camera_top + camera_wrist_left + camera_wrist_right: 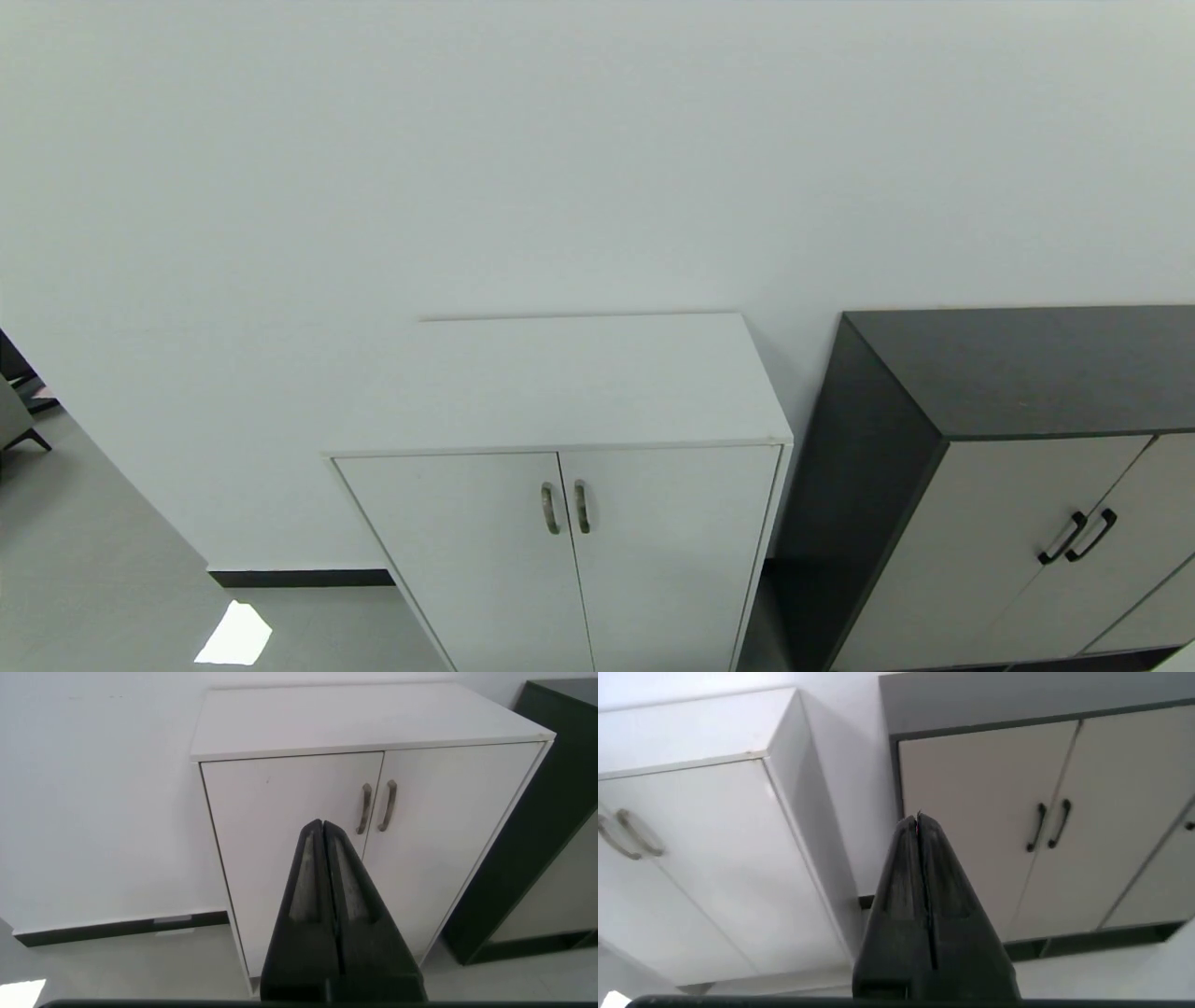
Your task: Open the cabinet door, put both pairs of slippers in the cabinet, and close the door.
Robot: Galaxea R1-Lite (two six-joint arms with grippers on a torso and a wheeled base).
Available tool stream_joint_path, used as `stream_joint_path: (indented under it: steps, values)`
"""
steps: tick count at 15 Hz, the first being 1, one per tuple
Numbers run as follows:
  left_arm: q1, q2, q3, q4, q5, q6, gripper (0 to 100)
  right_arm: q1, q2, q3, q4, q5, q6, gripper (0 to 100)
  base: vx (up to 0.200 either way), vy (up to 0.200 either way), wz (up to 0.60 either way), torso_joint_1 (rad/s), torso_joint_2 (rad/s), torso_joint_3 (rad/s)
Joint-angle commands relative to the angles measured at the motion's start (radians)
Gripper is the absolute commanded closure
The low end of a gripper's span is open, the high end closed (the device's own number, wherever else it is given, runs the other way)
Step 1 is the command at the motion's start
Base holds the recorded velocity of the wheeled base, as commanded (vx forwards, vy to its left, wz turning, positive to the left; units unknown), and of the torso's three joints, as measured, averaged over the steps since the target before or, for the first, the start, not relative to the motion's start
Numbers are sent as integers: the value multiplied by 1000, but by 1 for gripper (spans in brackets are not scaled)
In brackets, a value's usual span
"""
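A white two-door cabinet stands against the wall, both doors shut, with two grey handles side by side at the middle. In the left wrist view the same cabinet faces me, and my left gripper is shut, empty, held some way in front of the left door. My right gripper is shut too and holds nothing. It hangs in front of the gap between the white cabinet and the dark one.
A dark-topped cabinet with light doors and black handles stands close to the right of the white one. Grey floor opens to the left, with a chair leg at the far left edge. A black skirting strip runs along the wall base.
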Motion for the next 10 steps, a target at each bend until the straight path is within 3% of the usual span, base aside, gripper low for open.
stream_joint_path:
  steps: [1, 10]
  values:
    - [0, 0, 0, 0, 0, -1, 100, 3, -12, 2, -1, 8, -5, 100, 0, 0, 0, 0, 0, 0]
    - [0, 0, 0, 0, 0, -1, 100, 3, -13, 0, -1, 8, -8, 100, 0, 0, 0, 0, 0, 0]
